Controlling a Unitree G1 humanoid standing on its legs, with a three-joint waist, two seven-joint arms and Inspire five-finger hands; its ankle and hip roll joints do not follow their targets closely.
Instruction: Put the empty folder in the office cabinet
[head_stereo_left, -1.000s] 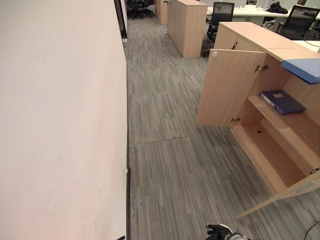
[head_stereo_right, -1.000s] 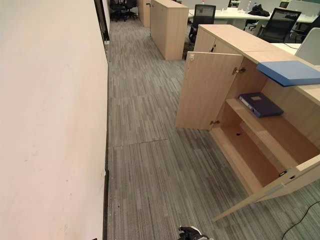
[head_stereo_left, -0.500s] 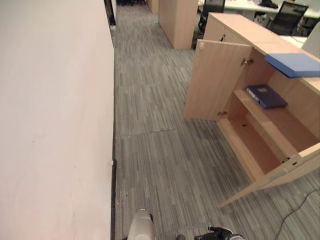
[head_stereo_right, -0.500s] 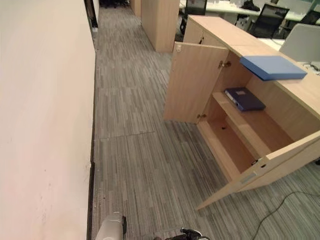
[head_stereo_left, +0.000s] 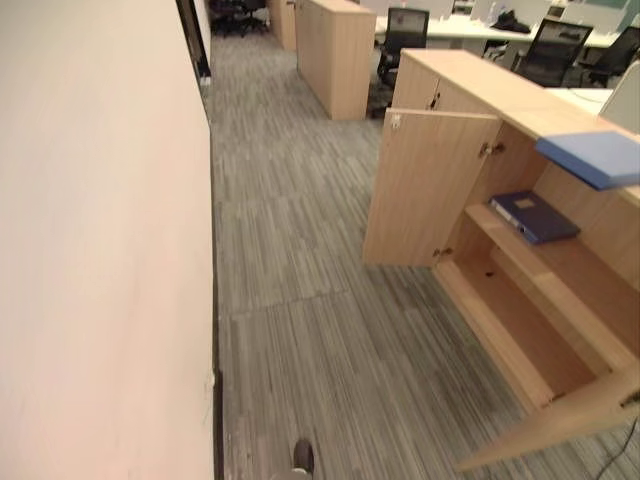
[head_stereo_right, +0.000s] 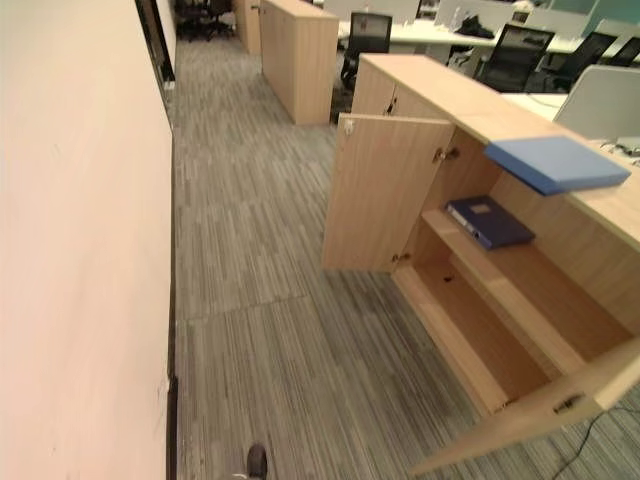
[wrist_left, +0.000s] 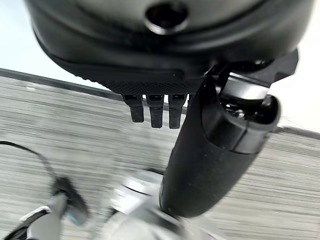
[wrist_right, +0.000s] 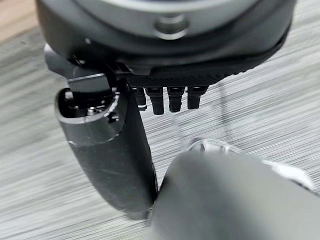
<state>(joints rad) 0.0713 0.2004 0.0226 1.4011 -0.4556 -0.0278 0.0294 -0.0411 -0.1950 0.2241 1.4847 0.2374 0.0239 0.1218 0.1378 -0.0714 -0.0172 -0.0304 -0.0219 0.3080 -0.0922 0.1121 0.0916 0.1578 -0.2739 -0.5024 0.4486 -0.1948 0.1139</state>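
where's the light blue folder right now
The light blue folder lies on top of the open cabinet, on the right of both eye views, above the shelf holding the dark blue binder.

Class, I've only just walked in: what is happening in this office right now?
Neither hand holds anything: the left hand and right hand hang over the carpet with fingers relaxed. The cabinet stands open. A light blue folder lies on its top, and a dark blue folder lies on the upper shelf inside.
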